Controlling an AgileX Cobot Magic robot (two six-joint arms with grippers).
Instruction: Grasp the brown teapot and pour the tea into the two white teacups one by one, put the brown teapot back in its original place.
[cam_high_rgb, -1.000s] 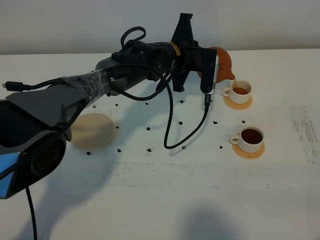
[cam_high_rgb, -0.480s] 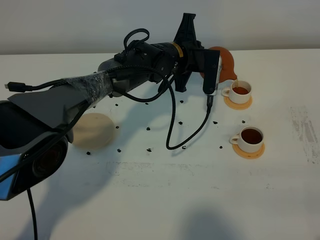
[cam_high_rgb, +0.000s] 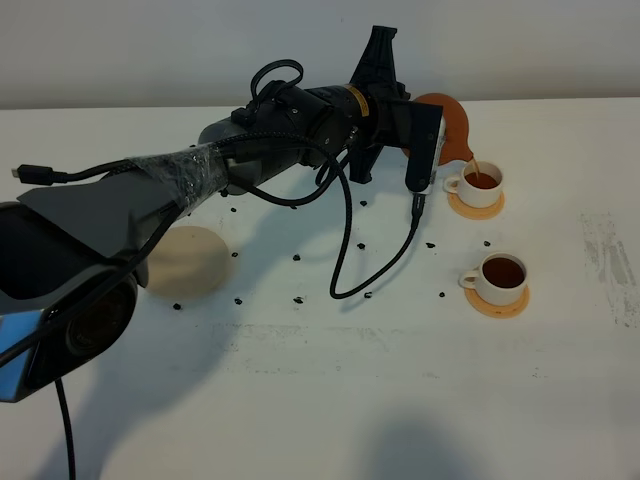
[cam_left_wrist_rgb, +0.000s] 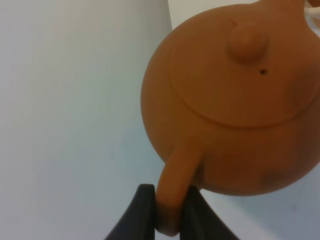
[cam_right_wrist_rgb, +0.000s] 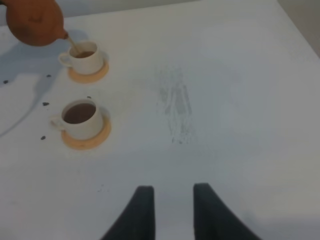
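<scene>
The brown teapot hangs tilted over the far white teacup, and a thin stream of tea runs from its spout into the cup. My left gripper is shut on the teapot's straight side handle; the left arm reaches across the table to it. The near white teacup stands full of tea on its orange-tan coaster. The pale beige coaster, the original place, lies bare at the left. My right gripper hovers low over the table with its fingers apart and nothing between them, well away from both cups.
Small black specks are scattered over the white table between the beige coaster and the cups. A black cable loops down from the left arm onto the table. A faint grey smear marks the table's right side.
The left arm has lifted slightly and eased to the right, keeping the teapot tipped over the far cup. The stream still runs into it. The right gripper has not moved.
</scene>
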